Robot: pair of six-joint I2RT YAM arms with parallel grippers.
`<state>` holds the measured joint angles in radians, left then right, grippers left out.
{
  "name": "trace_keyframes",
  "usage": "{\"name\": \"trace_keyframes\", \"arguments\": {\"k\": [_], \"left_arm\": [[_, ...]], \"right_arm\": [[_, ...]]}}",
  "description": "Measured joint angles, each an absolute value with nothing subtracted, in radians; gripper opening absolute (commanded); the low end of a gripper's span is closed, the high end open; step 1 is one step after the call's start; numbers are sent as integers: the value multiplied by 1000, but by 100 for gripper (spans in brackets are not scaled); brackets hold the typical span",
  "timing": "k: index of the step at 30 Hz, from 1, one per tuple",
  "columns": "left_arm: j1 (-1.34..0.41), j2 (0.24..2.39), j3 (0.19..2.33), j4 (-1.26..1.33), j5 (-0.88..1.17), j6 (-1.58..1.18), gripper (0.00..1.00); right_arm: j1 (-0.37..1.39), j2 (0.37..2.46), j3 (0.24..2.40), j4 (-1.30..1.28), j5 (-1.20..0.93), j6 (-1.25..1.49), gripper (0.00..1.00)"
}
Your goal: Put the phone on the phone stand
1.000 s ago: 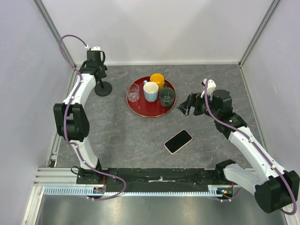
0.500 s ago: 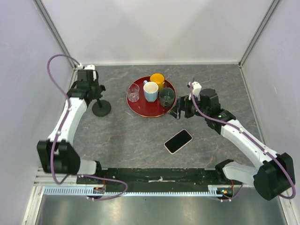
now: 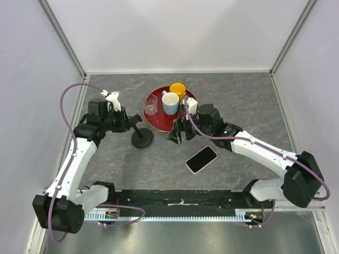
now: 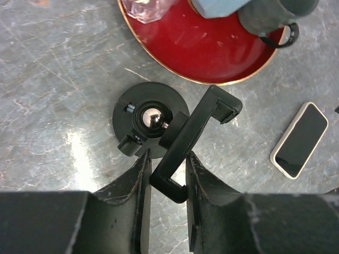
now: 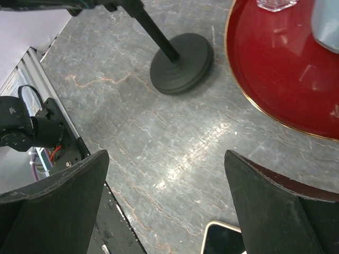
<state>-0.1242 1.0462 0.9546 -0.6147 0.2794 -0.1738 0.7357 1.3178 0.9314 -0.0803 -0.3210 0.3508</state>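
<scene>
The phone [image 3: 201, 159] lies flat, screen up, on the grey table in front of the red tray [image 3: 159, 121]. It also shows in the left wrist view [image 4: 299, 140], and its corner shows in the right wrist view [image 5: 225, 241]. The black phone stand [image 3: 142, 137] stands left of the tray, with its disc base on the table [image 4: 151, 116] [image 5: 183, 63]. My left gripper [image 3: 127, 123] [image 4: 168, 159] is shut on the stand's clamp holder [image 4: 196, 132]. My right gripper [image 3: 177, 133] [image 5: 165, 159] is open and empty, above the table between the stand and the phone.
The red tray [image 4: 212, 53] [image 5: 286, 90] holds a clear glass [image 3: 150, 104], a light blue mug [image 3: 170, 103], a yellow mug [image 3: 178, 90] and a dark mug [image 4: 270, 16]. Pale walls close in the table on the left, back and right.
My left gripper has brought the phone stand from the far left toward the middle, next to the tray. My right gripper has moved left, to the tray's front. The phone has not moved.
</scene>
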Motion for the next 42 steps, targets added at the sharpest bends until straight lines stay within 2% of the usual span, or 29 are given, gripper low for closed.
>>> {"name": "trace_keyframes", "arguments": {"k": [3, 6, 7, 9, 10, 13, 16, 18, 22, 27, 29, 32, 35, 42], "left_arm": [[-181, 1026, 941, -615, 266, -173, 2], [-232, 1002, 923, -615, 259, -171, 17], [-242, 994, 918, -615, 254, -170, 28], [-253, 978, 907, -615, 247, -167, 37], [-255, 969, 902, -615, 242, -165, 48], [-255, 939, 893, -619, 232, -163, 62], [-258, 898, 893, -623, 229, -163, 65], [-258, 874, 893, -628, 229, -163, 65], [-259, 846, 893, -635, 244, -174, 54], [-259, 827, 891, -651, 270, -199, 48], [-259, 813, 884, -654, 275, -213, 42], [-258, 806, 878, -657, 281, -232, 36], [-258, 813, 865, -656, 281, -257, 35], [-257, 810, 833, -647, 279, -303, 35]], "right_arm": [[776, 1338, 948, -64, -298, 352, 98], [814, 1364, 960, -49, -263, 356, 98], [826, 1375, 963, -42, -249, 356, 98], [851, 1400, 974, -36, -225, 356, 98], [863, 1414, 981, -36, -213, 356, 98], [891, 1452, 1005, -29, -187, 356, 98], [908, 1480, 1025, -23, -169, 358, 98], [913, 1495, 1040, -22, -155, 361, 98], [918, 1518, 1070, -17, -126, 358, 97], [924, 1547, 1115, -18, -115, 337, 93], [935, 1558, 1131, -14, -115, 329, 91], [956, 1563, 1132, 3, -116, 323, 85], [973, 1574, 1132, 31, -118, 316, 78], [983, 1602, 1132, 78, -116, 288, 49]]}}
